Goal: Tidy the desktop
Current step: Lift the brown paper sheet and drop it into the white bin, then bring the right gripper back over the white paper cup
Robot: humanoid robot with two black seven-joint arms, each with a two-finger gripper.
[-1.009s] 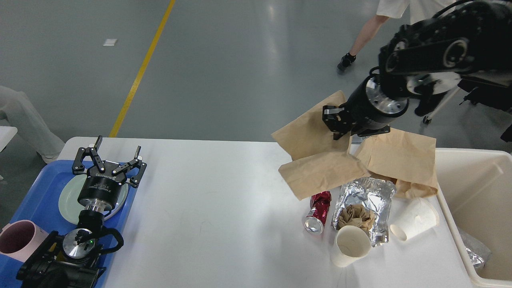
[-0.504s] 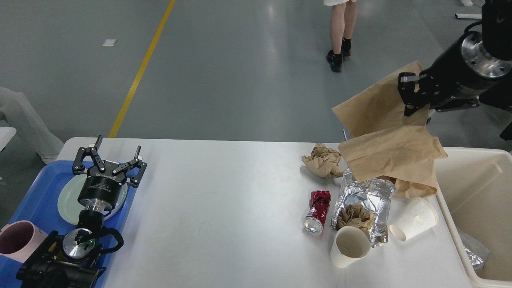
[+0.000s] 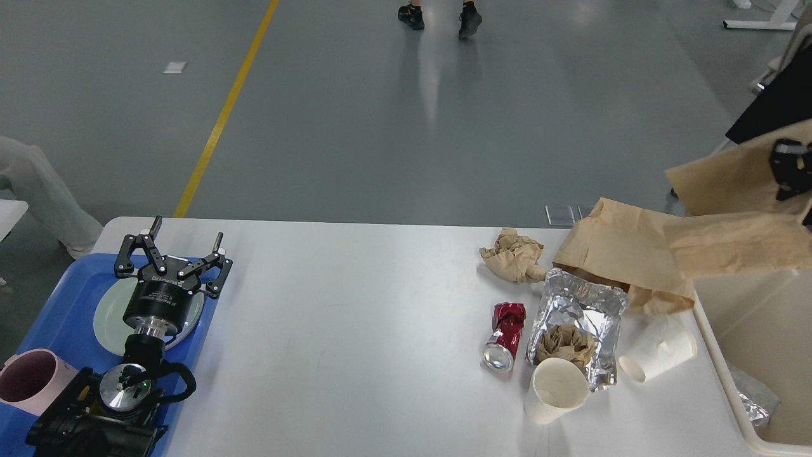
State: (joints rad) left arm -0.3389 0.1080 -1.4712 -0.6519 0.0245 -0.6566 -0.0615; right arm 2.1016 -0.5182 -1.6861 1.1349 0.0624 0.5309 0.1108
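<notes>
The right gripper point(image 3: 790, 168) shows only as a dark fragment at the right edge of the view, pressed against a brown paper bag point(image 3: 736, 209) that hangs above the cream bin point(image 3: 755, 330). It looks clamped on the bag's upper fold, but its fingers cannot be told apart, so I cannot tell its state for sure. The bag's lower flap droops over the bin's far-left corner.

The step in hand, as I judge it, is carrying this bag off the desktop point(image 3: 355, 330) to drop it in the bin, which stands against the desktop's right edge. The next move calls for getting the whole bag, flap included, inside the bin's walls before letting go; otherwise it may drape over the rim.

Near the right edge more rubbish waits: a second brown bag point(image 3: 618, 260), a crumpled paper ball point(image 3: 514, 254), a foil pouch point(image 3: 580, 317) with brown paper in it, a crushed red can point(image 3: 504, 333) and two paper cups point(image 3: 558, 390) point(image 3: 660, 349).

The left gripper point(image 3: 181, 244) hovers with fingers spread and nothing between them over a pale plate point(image 3: 108, 317) on the blue tray point(image 3: 57, 311) at the left edge, beside a pink mug point(image 3: 28, 381).
</notes>
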